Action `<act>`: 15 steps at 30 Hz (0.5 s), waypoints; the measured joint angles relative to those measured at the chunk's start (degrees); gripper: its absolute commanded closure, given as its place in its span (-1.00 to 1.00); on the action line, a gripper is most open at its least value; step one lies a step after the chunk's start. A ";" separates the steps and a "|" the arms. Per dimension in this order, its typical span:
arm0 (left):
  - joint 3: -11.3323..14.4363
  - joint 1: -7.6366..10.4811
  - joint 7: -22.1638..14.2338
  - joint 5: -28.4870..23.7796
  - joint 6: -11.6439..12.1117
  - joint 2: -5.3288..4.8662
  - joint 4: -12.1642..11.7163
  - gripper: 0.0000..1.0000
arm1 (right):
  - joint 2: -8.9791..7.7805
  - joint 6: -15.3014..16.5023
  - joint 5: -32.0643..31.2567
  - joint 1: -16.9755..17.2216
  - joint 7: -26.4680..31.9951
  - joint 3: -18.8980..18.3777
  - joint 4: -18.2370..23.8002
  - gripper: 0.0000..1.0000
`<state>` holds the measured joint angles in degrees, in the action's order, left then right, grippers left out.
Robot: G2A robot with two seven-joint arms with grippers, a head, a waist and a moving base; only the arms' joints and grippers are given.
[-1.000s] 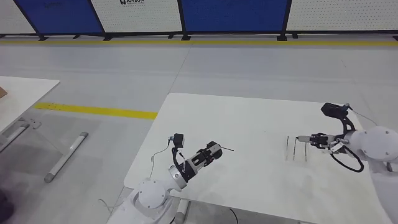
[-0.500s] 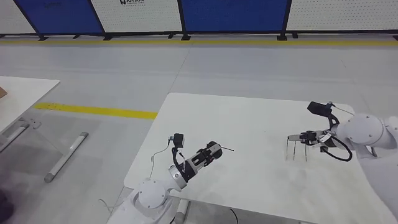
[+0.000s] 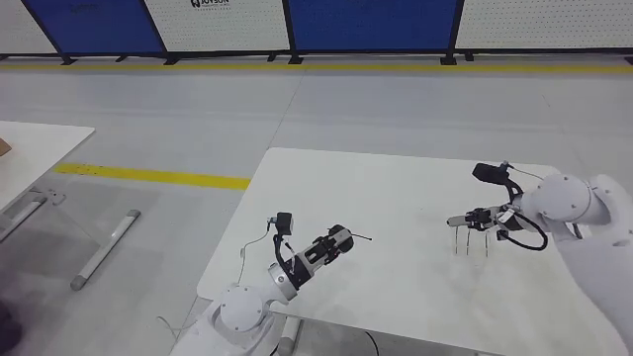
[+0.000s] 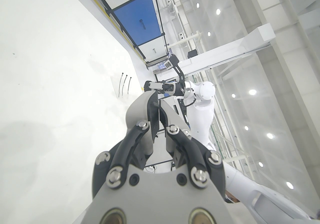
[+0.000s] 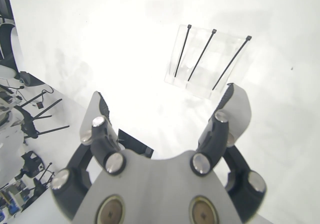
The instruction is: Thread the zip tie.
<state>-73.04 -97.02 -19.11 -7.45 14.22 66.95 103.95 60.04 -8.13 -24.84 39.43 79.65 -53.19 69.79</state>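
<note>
Three black zip ties (image 5: pixel 202 55) lie side by side on a clear stand (image 5: pixel 175 77) on the white table (image 3: pixel 396 188). My right gripper (image 5: pixel 167 100) hangs open well above the ties. From the top view this gripper (image 3: pixel 453 222) sits over the ties (image 3: pixel 467 244). Near the table's front left corner, my left gripper (image 3: pixel 341 239) is shut on another thin black zip tie (image 3: pixel 362 237) that sticks out from its tip. The left gripper's fingers (image 4: pixel 150 110) are pressed together.
The table's front edge runs close behind the right gripper, with chair legs (image 5: pixel 42 115) on the floor beyond it. A wide stretch of bare tabletop separates the two arms. Blue and white panels (image 3: pixel 376 5) stand far behind the table.
The right arm has swung toward the table's middle, bringing its gripper from beside the stand to over the zip ties. The left arm has not moved.
</note>
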 measured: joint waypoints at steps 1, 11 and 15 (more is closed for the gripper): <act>0.00 0.00 0.00 0.00 0.00 0.00 0.00 1.00 | 0.30 0.45 0.75 -1.04 0.00 1.03 -1.51 -1.00; 0.00 0.00 0.00 0.00 0.00 0.00 0.00 1.00 | 1.45 0.22 1.88 -5.25 -0.01 5.63 -7.88 -1.00; 0.00 0.00 0.00 0.00 0.00 0.00 0.00 1.00 | 1.44 0.26 1.89 -5.22 -0.03 5.61 -7.86 -1.00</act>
<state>-73.04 -97.02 -19.11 -7.45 14.22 66.95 103.95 61.48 -7.87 -22.95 34.20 79.61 -47.57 61.93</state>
